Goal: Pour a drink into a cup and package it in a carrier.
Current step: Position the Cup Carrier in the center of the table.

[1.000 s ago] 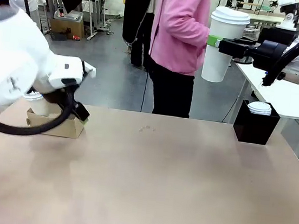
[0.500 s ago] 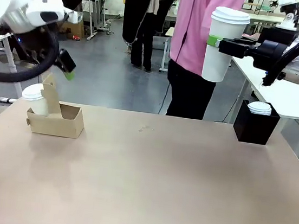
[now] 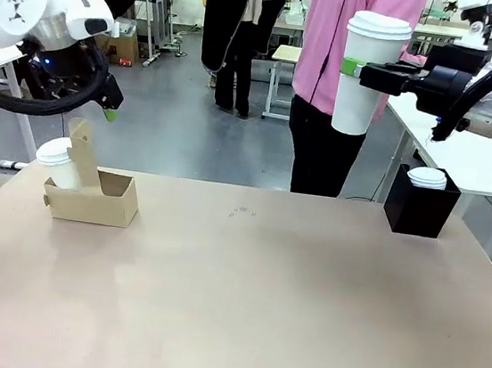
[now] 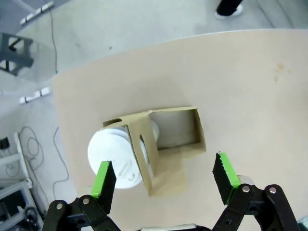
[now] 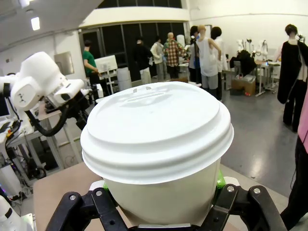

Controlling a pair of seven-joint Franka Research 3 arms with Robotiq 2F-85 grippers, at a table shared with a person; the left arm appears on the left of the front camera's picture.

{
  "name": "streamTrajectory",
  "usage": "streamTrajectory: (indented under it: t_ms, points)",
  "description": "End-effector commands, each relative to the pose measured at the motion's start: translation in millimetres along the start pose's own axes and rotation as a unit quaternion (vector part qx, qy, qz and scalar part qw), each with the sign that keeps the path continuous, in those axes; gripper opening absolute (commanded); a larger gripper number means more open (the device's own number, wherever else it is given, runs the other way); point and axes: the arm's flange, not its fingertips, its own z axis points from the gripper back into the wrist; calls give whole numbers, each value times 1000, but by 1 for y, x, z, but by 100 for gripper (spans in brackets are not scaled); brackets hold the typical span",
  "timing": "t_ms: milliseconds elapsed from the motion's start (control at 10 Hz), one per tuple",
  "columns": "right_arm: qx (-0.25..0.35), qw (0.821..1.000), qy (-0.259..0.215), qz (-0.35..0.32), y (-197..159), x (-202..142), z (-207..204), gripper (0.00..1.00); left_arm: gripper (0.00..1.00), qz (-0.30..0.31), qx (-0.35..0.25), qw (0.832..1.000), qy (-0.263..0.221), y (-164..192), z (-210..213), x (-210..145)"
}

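The brown cardboard carrier [image 3: 100, 202] stands at the table's far left with a small white lidded cup [image 3: 53, 160] in its left pocket. In the left wrist view the carrier [image 4: 185, 132] and that cup [image 4: 115, 154] lie straight below. My left gripper [image 3: 109, 106] hangs open above them, its green pads [image 4: 103, 179] spread wide with nothing between them [image 4: 164, 175]. My right gripper [image 3: 367, 73] is high at the right, shut on a tall white lidded cup [image 3: 363, 91], whose lid is close up in the right wrist view [image 5: 156, 130]. The drink in its press jug is out of view.
A black box [image 3: 419, 214] with a white lid [image 3: 427, 177] on top sits at the table's far right. A person in a pink top [image 3: 335, 42] stands beyond the far edge. The bare tabletop [image 3: 251, 292] stretches between carrier and box.
My left gripper has risen from the carrier, leaving the small cup in it, and now hangs above. The person has stepped to the right. The right arm has not moved.
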Motion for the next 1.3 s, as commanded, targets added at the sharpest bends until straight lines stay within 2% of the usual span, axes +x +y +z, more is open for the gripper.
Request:
streamTrajectory:
  t_ms: [0,400,900,1000,1100,1200]
  points:
    - [3,1000,-5,-4,2,3,0,81,100,25,15,999,20,-1,-7,12]
    - [3,1000,-5,-4,2,3,0,81,100,72,14,997,37,19,-34,13]
    - [3,1000,-5,-4,2,3,0,81,100,111,23,992,56,30,-46,11]
    - [3,1000,-5,-4,2,3,0,81,41,112,29,991,64,30,-46,10]
    - [3,1000,-5,-4,2,3,0,81,41,113,30,991,65,28,-46,10]
    - [3,1000,-5,-4,2,3,0,81,0,113,30,991,66,28,-46,9]
